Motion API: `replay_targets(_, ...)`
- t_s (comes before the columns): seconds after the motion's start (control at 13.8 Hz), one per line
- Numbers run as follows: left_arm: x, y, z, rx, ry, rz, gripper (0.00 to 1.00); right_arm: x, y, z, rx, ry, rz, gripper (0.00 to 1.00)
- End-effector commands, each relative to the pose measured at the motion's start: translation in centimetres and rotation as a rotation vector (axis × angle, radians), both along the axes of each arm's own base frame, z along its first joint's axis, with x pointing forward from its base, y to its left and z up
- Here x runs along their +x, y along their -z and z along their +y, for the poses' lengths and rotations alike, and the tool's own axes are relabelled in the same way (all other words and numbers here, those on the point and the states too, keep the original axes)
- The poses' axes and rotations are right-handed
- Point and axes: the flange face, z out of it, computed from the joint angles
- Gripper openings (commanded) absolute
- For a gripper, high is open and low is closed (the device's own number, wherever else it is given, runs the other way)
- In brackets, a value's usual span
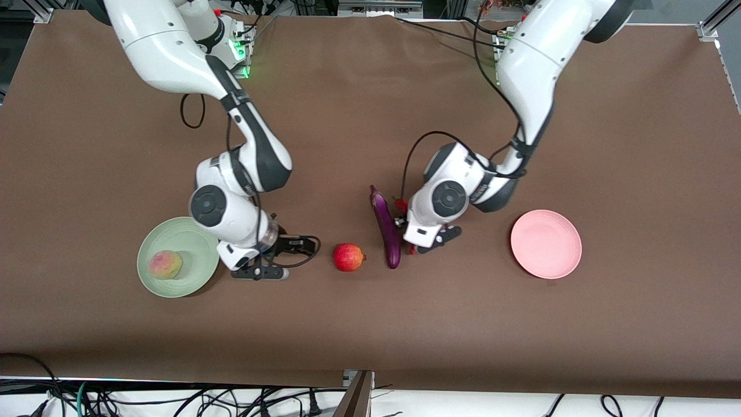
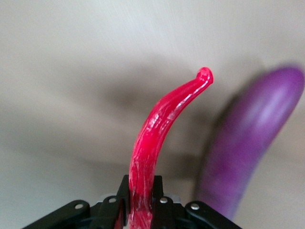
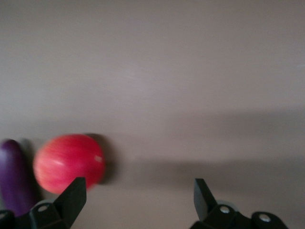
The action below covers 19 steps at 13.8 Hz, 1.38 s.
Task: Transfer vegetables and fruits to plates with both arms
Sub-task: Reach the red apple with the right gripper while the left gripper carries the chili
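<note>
On table, front view: peach (image 1: 166, 264) on green plate (image 1: 197, 237); right gripper (image 1: 263, 271) just beside that plate, pomegranate (image 1: 348, 257) near; eggplant (image 1: 386, 230) mid-table; left gripper (image 1: 421, 248) beside it; pink plate (image 1: 546, 244) bare.
Left wrist view: jaws clamped on chili (image 2: 162, 129), eggplant (image 2: 248, 148) alongside.
Right wrist view: jaws wide apart, holding nothing; pomegranate (image 3: 66, 163) near eggplant (image 3: 14, 176).

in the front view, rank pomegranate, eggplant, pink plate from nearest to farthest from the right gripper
1. Pomegranate: beside the open right gripper, toward the left arm's end.
2. Eggplant: next along, past the pomegranate.
3. Pink plate: farthest, at the left arm's end of the table.
</note>
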Motion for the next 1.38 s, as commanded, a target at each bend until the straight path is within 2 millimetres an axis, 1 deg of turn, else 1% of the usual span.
replay_targets(0.0, 3.2, -4.0, 8.9, 0.02, 0.144, -0.008, 0.0, -1.0, 0.9, 4.1, 0.059, 0.078, -0.064, 1.0)
replay_targets(0.07, 4.0, -3.8, 11.6, 0.049, 0.191, -0.011, 0.0, -1.2, 1.3, 4.7, 0.063, 0.075, -0.073, 1.0)
replay_targets(0.22, 5.5, -3.3, 17.8, 0.151, 0.317, -0.024, 0.0, -2.0, 1.8, 6.2, 0.069, 0.07, -0.082, 0.99)
replay_targets(0.36, 6.4, -2.3, 24.8, 0.154, 0.391, -0.001, 0.0, -2.4, 3.0, 7.3, 0.088, 0.088, -0.109, 1.0)
replay_targets(0.44, 6.7, -2.1, 27.6, 0.141, 0.405, 0.003, 0.0, -2.6, 3.3, 7.8, 0.099, 0.088, -0.129, 1.0)
replay_targets(0.51, 6.8, -1.9, 29.1, 0.134, 0.412, 0.008, 0.0, -2.5, 3.8, 7.8, 0.105, 0.091, -0.142, 1.0)
replay_targets(0.58, 6.6, -1.3, 29.5, 0.131, 0.407, 0.022, 0.0, -2.7, 4.1, 8.2, 0.109, 0.088, -0.154, 1.0)
replay_targets(0.73, 5.8, 0.2, 29.5, 0.128, 0.401, 0.053, 0.0, -2.9, 4.8, 8.5, 0.115, 0.085, -0.172, 1.0)
replay_targets(0.8, 5.7, 0.5, 30.1, 0.124, 0.4, 0.058, 0.0, -3.2, 5.0, 9.1, 0.116, 0.076, -0.182, 1.0)
replay_targets(0.87, 5.8, 0.6, 31.2, 0.123, 0.39, 0.059, 0.0, -3.5, 5.8, 9.4, 0.11, 0.065, -0.183, 1.0)
replay_targets(0.94, 5.8, 0.8, 31.7, 0.122, 0.385, 0.062, 0.0, -3.7, 6.1, 9.6, 0.101, 0.051, -0.194, 1.0)
replay_targets(1.02, 5.8, 1.0, 31.9, 0.121, 0.382, 0.065, 0.02, -3.8, 6.4, 9.7, 0.089, 0.033, -0.204, 1.0)
replay_targets(1.09, 5.7, 1.3, 32.2, 0.119, 0.378, 0.07, 0.06, -3.9, 6.9, 9.7, 0.08, 0.021, -0.21, 1.0)
replay_targets(1.16, 5.7, 1.5, 32.7, 0.118, 0.372, 0.073, 0.25, -3.9, 7.1, 9.7, 0.078, 0.019, -0.215, 0.99)
replay_targets(1.23, 5.7, 1.8, 33.1, 0.111, 0.385, 0.077, 0.72, -3.9, 7.3, 9.7, 0.08, 0.018, -0.22, 0.99)
replay_targets(1.31, 5.7, 2.1, 33.6, 0.096, 0.395, 0.079, 1.0, -3.9, 7.6, 9.7, 0.081, 0.017, -0.225, 0.94)
